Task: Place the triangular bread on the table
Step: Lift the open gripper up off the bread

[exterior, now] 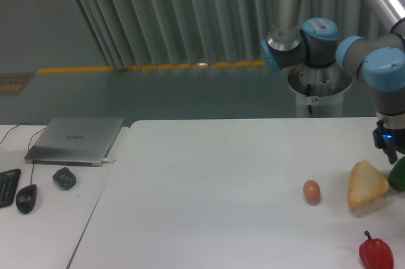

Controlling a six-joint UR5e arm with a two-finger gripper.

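Gripper (393, 150) sits at the frame's right edge, partly cut off, so its finger state cannot be told. Just left and below, apart from it, bread (366, 183) lies on the table (209, 180), near an egg (311, 191).

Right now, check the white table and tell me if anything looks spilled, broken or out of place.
Nothing stands out. The bread lies on the table in one piece, between the egg and a green vegetable at the right edge. A red pepper sits upright nearer the camera. No spill or damage shows.
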